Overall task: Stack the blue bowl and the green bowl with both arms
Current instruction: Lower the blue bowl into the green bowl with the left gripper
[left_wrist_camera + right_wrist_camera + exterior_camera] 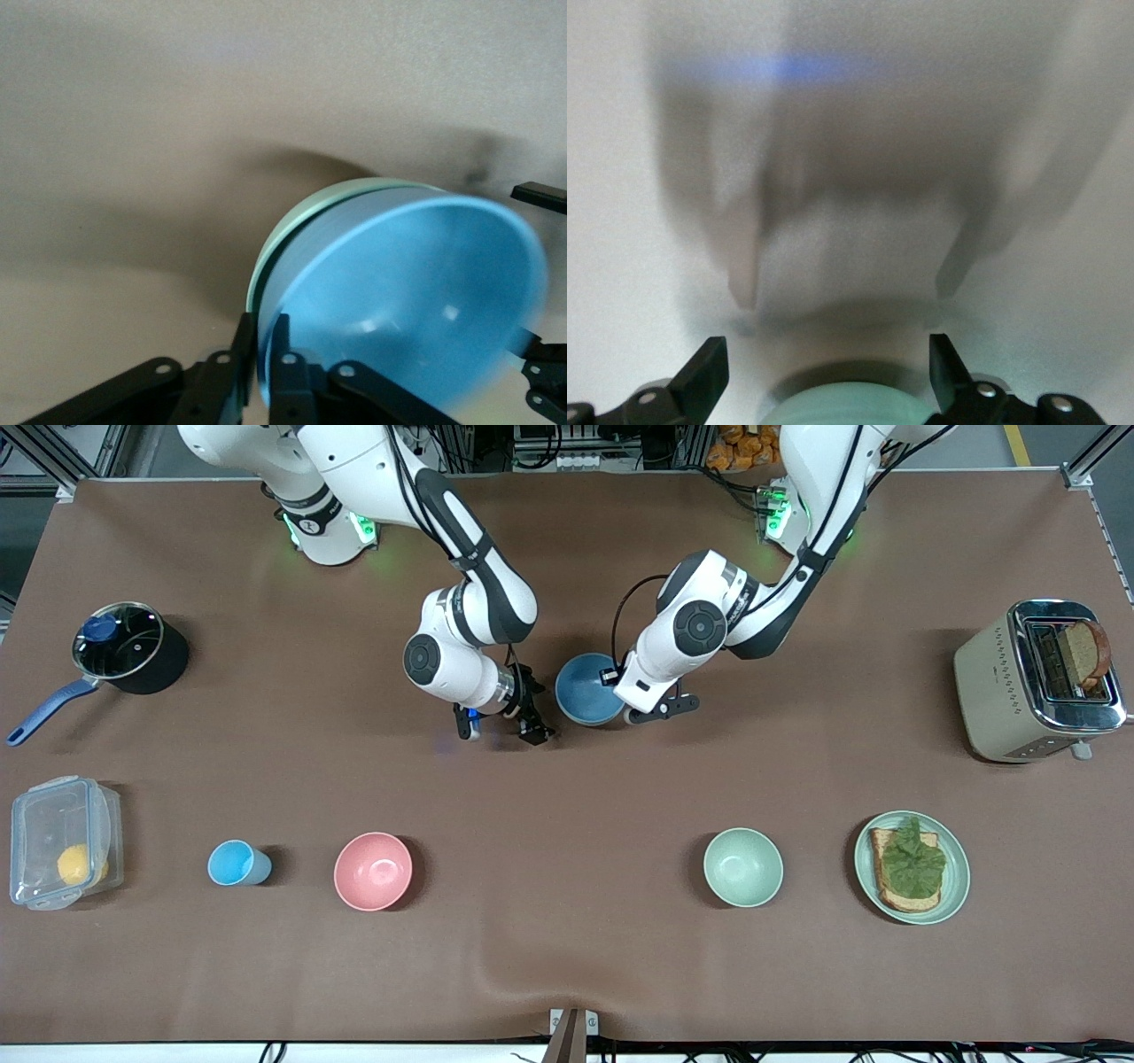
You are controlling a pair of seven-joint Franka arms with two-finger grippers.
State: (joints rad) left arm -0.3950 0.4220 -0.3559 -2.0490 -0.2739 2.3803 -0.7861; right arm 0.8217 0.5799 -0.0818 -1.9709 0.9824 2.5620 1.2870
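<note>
The blue bowl [587, 687] sits nested inside the green bowl [297, 226], whose sage rim shows just outside the blue one in the left wrist view. The stack is tilted at mid-table, between the two hands. My left gripper [623, 710] is shut on the stacked rims [263, 332], one finger outside the green bowl and one inside the blue bowl [416, 292]. My right gripper [500, 730] is open and empty beside the stack, toward the right arm's end. A curved edge of the green bowl [850, 403] shows between its spread fingers [826, 363].
Nearer the front camera stand a paler mint bowl [742, 866], a pink bowl [373, 871], a light-blue cup [236, 863], a plate with toast [912, 866] and a clear box [58, 841]. A toaster [1036, 682] and a pot [128, 646] stand at the table's ends.
</note>
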